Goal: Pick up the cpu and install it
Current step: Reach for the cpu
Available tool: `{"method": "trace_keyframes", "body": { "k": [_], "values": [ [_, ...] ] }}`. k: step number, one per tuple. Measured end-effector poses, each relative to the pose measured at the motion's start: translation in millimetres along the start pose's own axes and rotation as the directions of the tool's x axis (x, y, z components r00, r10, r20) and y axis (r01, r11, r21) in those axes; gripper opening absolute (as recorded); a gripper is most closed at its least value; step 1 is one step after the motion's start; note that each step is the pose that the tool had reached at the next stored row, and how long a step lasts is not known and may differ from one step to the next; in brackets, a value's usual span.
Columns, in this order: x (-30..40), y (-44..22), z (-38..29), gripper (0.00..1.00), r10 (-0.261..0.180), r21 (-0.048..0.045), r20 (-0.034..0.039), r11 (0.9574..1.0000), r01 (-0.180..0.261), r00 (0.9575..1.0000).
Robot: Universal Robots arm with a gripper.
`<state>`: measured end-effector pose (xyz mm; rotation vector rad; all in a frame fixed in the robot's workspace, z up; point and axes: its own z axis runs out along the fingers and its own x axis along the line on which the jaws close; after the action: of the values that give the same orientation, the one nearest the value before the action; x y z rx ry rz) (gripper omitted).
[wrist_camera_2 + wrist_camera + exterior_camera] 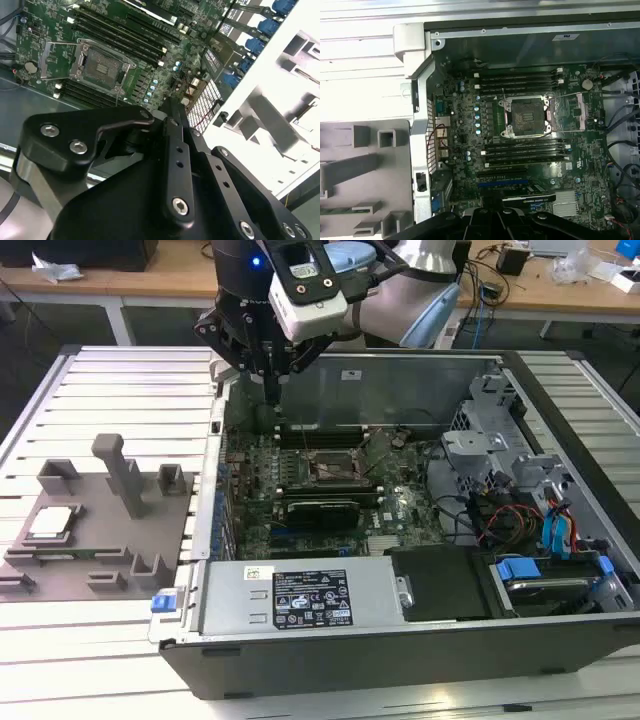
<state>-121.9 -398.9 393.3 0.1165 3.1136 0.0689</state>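
**Hand [272, 390] above the open case [400, 650], cpu [52, 523] on its holder [110, 535]**

The hand hangs over the far side of the case, near the corner at the exterior view's left. Its fingers point down toward the green board [398, 502]. The fingers are together at the tips (nothing is between them), and they are above the board, not on it.

In the first wrist view the socket [526, 116] sits between two groups of long black slots. Its middle is dark inside a metal frame. In the exterior view the socket is to the right of the hand.

The cpu lies flat, pale plate up, in a recess of the grey holder. The holder rests on the slatted table [120, 390], outside the case at the exterior view's left. The cpu is well apart from the hand
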Motion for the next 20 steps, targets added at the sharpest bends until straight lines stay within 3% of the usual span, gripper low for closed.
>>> {"method": "trace_keyframes", "body": {
  "k": [11, 20],
  "values": [
    [2.0, -0.1, -0.1, 0.11, 0.0, 0.0, 0.0, 1.0, 0.0, 1.0],
    [8.4, -0.7, -0.3, 0.11, 0.0, 0.0001, 0.0, 1.0, 0.0, 1.0]
  ]
}}
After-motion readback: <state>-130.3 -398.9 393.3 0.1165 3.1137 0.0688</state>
